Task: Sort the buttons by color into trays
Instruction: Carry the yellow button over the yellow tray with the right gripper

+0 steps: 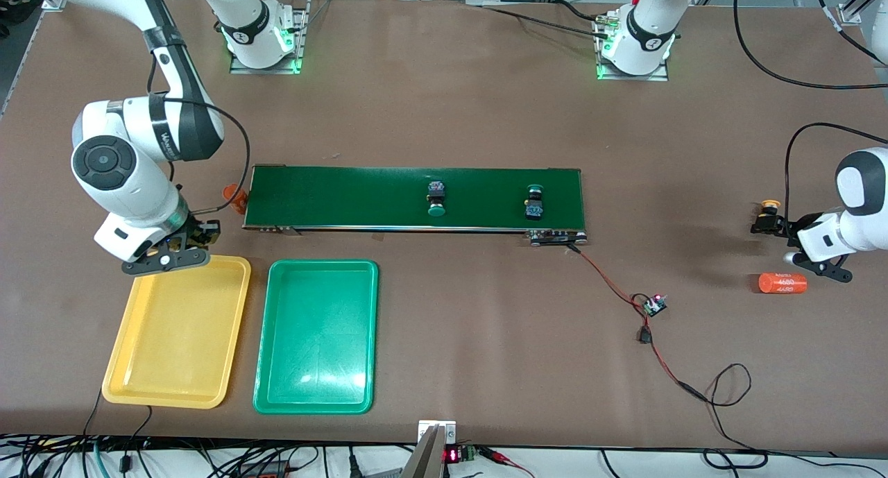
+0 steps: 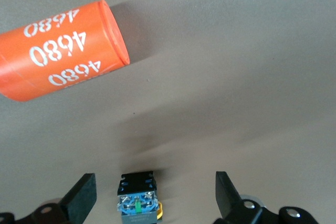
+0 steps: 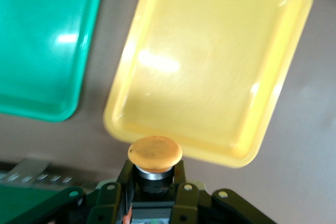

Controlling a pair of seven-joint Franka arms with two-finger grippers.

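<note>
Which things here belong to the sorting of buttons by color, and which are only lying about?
Belong to the job:
- yellow tray
- green tray
- yellow button held in the right gripper
- yellow button under the open left gripper
- two green buttons on the conveyor belt

Lying about:
- two orange cylinders
- small circuit board

Counting now: two green-capped black push-button switches (image 1: 436,199) (image 1: 533,202) on the long dark green conveyor belt (image 1: 347,197), two yellow-orange-capped ones (image 3: 155,153) (image 1: 766,215) off it. Two shallow plastic trays, one yellow (image 1: 177,332), one green (image 1: 316,336). Two orange cylinders, one marked 4680 (image 1: 782,283).
</note>
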